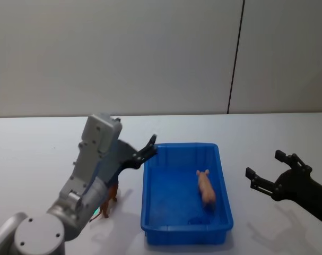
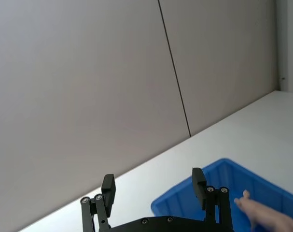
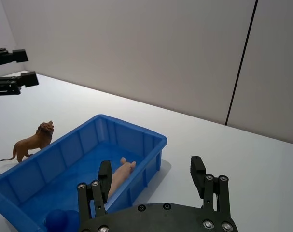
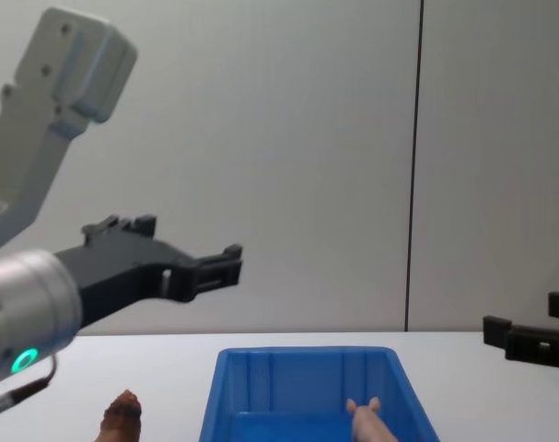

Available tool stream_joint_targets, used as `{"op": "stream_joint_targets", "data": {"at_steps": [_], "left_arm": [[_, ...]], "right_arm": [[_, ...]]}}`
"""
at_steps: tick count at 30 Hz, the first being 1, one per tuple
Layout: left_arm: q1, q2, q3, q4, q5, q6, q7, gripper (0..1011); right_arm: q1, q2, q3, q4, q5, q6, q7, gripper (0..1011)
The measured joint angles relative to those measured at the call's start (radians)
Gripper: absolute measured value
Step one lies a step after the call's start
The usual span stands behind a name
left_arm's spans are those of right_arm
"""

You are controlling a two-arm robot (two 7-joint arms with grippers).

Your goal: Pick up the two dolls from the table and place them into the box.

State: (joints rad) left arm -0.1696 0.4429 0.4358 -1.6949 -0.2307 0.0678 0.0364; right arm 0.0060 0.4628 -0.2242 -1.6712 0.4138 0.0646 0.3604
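Observation:
The blue box stands on the white table in front of me. A pale pink doll lies inside it toward the right wall, and appears as well in the right wrist view and the chest view. A brown lion doll stands on the table just left of the box, partly hidden behind my left arm in the head view. My left gripper hangs open and empty above the box's far left corner. To the right of the box my right gripper is held open and empty.
A grey wall with a dark vertical seam rises behind the table. Bare tabletop stretches left of the lion and right of the box. A dark blue rounded shape sits in the box's near corner in the right wrist view.

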Motion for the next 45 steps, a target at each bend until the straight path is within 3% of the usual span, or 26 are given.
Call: {"op": "stream_joint_targets", "data": {"at_steps": [11, 20, 30, 45], "left_arm": [[0.097, 0.077, -0.021, -0.059, -0.074, 0.040, 0.069, 1001], [0.145, 0.109, -0.032, -0.057, -0.119, 0.035, 0.081, 1001], [0.164, 0.123, -0.041, -0.013, -0.149, 0.016, 0.036, 1001], [0.149, 0.111, -0.052, 0.102, -0.177, -0.013, -0.076, 1001]], "right_arm": [[-0.005, 0.005, 0.003, -0.003, 0.004, -0.002, -0.002, 1001], [-0.006, 0.007, 0.004, -0.004, 0.005, -0.003, -0.003, 1001], [-0.007, 0.008, 0.005, -0.005, 0.006, -0.004, -0.004, 1001], [-0.008, 0.009, 0.005, -0.005, 0.007, -0.004, -0.004, 1001]]}}
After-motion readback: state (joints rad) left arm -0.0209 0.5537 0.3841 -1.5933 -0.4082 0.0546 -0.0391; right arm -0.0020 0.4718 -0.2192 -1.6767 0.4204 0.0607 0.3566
